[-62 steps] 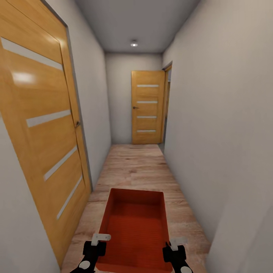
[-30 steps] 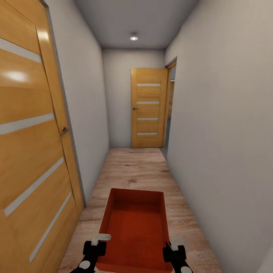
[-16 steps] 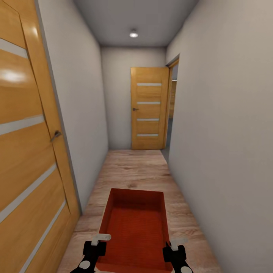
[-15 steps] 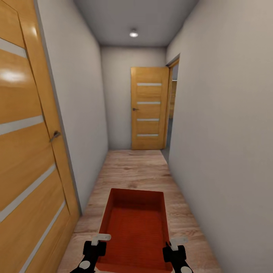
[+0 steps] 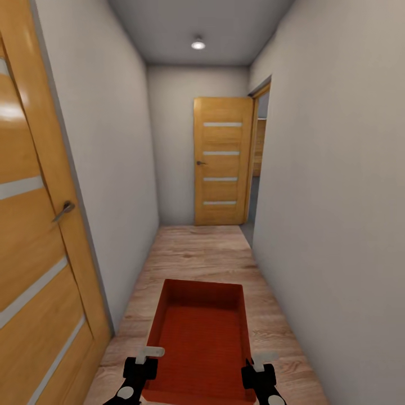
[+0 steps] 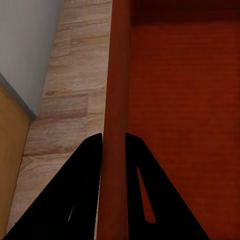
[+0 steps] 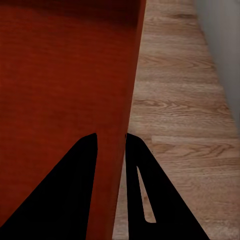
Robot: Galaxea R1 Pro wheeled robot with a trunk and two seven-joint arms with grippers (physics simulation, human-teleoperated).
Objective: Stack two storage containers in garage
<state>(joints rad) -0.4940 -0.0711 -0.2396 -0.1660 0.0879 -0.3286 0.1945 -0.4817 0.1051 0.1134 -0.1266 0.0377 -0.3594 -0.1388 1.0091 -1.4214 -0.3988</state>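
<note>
One orange-red open-top storage container (image 5: 201, 337) hangs low in front of me over a light wood plank corridor floor (image 5: 197, 253), its inside bare. My left gripper (image 5: 147, 360) is shut on its left wall, and the black fingers (image 6: 90, 165) straddle the thin wall (image 6: 115, 90). My right gripper (image 5: 256, 363) is shut on the right wall (image 7: 131, 75), one finger (image 7: 140, 170) on each side of it. The other container and the living room are out of view; a strip of the garage with its concrete floor shows through the open doorway.
The corridor is narrow, between grey-white walls. An orange-wood door (image 5: 34, 253) with frosted strips and a lever handle (image 5: 64, 209) stands close at the left. A like door (image 5: 222, 163) stands open against the far end wall. Beside it an open doorway (image 5: 260, 163) breaks the right wall.
The camera has moved forward down the corridor: the left door has slid towards the picture's edge and the far door looks larger. Both grippers keep the same hold on the container.
</note>
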